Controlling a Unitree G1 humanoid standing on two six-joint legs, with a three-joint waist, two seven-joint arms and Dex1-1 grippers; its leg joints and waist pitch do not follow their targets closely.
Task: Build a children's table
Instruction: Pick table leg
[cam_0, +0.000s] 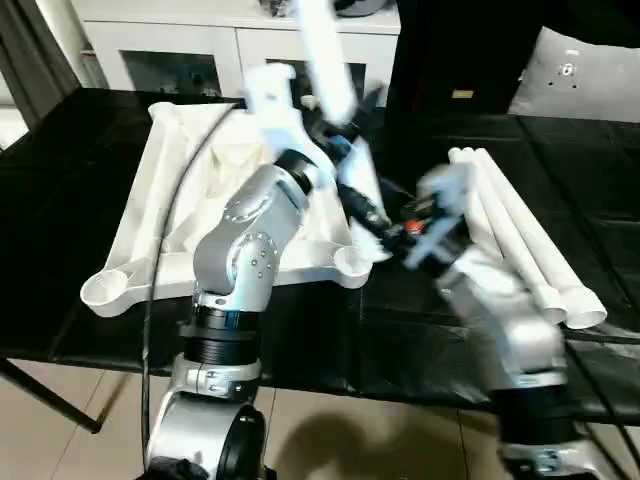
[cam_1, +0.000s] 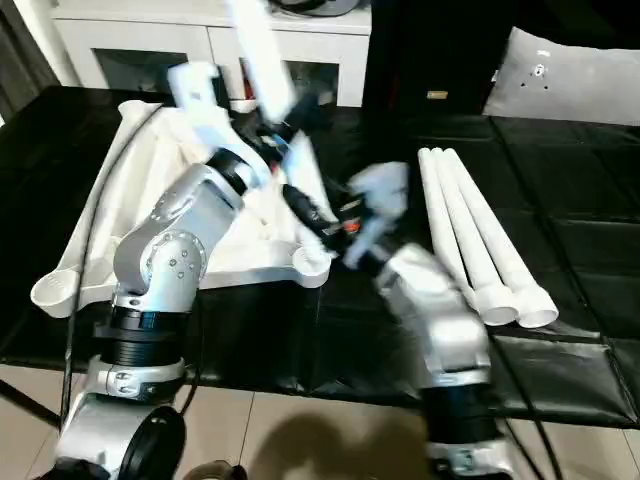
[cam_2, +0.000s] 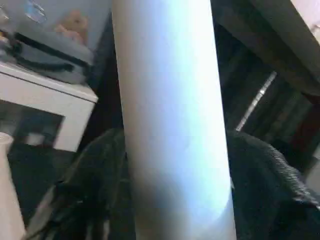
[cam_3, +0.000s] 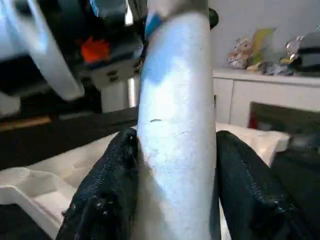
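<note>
The children's table top (cam_0: 170, 230) lies upside down on the black surface, ribs up, with round corner sockets (cam_0: 352, 262). One white leg (cam_0: 325, 55) stands tilted, its lower end close to the near right socket. My left gripper (cam_0: 337, 135) grips this leg higher up; in the left wrist view its black fingers (cam_2: 95, 190) press both sides of the leg (cam_2: 170, 115). My right gripper (cam_0: 397, 232) is shut on the same leg low down, and its fingers (cam_3: 107, 195) hug the leg (cam_3: 175, 125) in the right wrist view. Three more legs (cam_0: 520, 230) lie side by side to the right.
A white cabinet with glass doors (cam_0: 180, 50) stands behind the black surface. A grey cushion (cam_0: 580, 75) lies at the back right. The black surface's front edge (cam_0: 330, 385) runs just before my forearms, with tiled floor below.
</note>
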